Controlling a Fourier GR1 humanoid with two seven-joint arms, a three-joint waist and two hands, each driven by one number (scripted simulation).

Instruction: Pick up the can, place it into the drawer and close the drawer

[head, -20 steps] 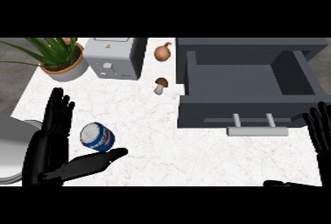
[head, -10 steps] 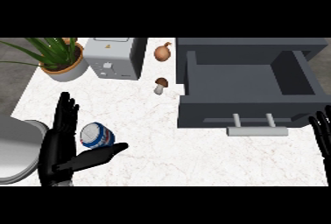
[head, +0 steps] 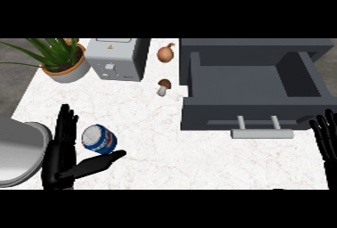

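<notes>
I see the one can [head: 99,139] on the white marble counter [head: 197,164] at lower left, just beside my left hand [head: 60,156], which is spread flat with its thumb stretched below the can, gripping nothing. One open drawer [head: 250,84] fills the upper right, and my right hand [head: 324,140] rests open and empty at the right edge. Along the top I count one toaster [head: 118,58], one potted plant [head: 63,60], one onion [head: 166,53] and one mushroom [head: 162,87], with grey floor [head: 13,84] at far left.

Bright, even light right across the white counter [head: 197,153], with no glare coming off it. Shadows are soft and faint (you have to look for them). The open drawer [head: 250,80] shows flat grey inside, its front wall darker. The toaster [head: 115,58] has its right face in shade, and the left robot hand [head: 63,156] is matte black with hardly any sheen.
</notes>
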